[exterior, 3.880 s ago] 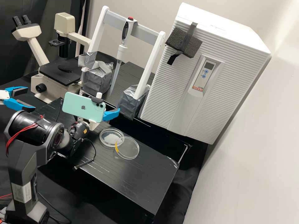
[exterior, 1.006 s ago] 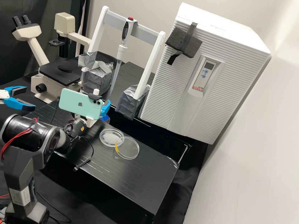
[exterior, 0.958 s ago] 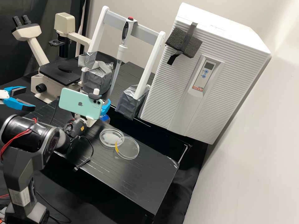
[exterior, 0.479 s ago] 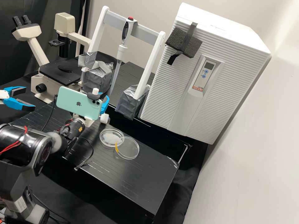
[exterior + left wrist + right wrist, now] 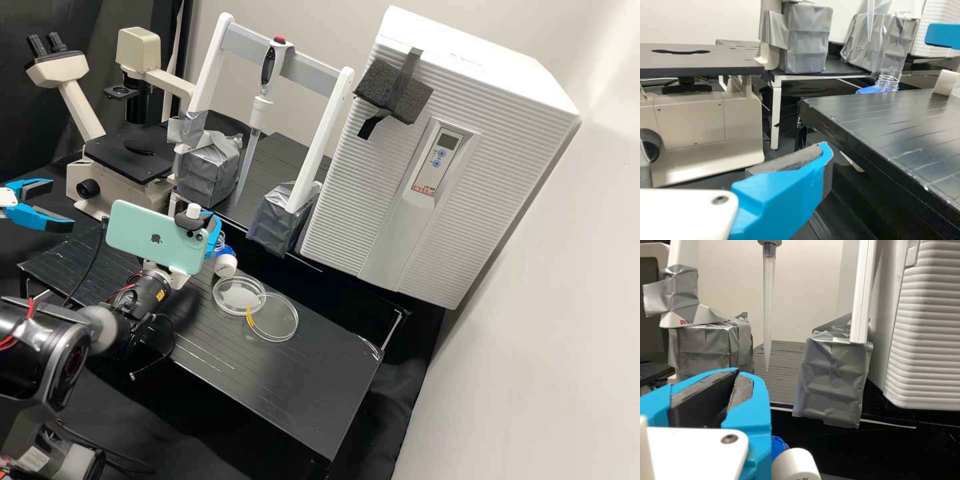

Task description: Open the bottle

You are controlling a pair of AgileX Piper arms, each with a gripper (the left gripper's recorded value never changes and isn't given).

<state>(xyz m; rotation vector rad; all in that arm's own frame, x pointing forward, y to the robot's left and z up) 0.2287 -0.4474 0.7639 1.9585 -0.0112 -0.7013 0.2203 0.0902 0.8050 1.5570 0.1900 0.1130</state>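
Note:
A small clear bottle point(image 5: 222, 240) point(image 5: 888, 79) stands near the back edge of the black bench point(image 5: 287, 373), with a blue part point(image 5: 867, 90) point(image 5: 777, 445) low beside it. A white cylindrical piece point(image 5: 225, 265) point(image 5: 946, 82) point(image 5: 795, 465) sits right next to it; I cannot tell whether the two are joined. My right gripper point(image 5: 215, 230) point(image 5: 735, 377) hangs just above them, its pads together with nothing visible between. My left gripper point(image 5: 61, 204) stands open off the bench's left end, well away from the bottle; one of its fingers point(image 5: 785, 185) fills the foreground.
Two clear petri dishes point(image 5: 239, 293) point(image 5: 273, 317) lie just right of the bottle. Behind are a pipette point(image 5: 257, 127) on a white stand with grey taped feet point(image 5: 277, 217), a microscope point(image 5: 100, 153) and a large white ribbed unit point(image 5: 433, 160). A mint phone point(image 5: 157, 233) rides on the right arm.
The right gripper, open 3.9 s ago, came down over the bottle and shut. It has since drawn back to the left with its arm, uncovering the white piece. The left gripper barely moved.

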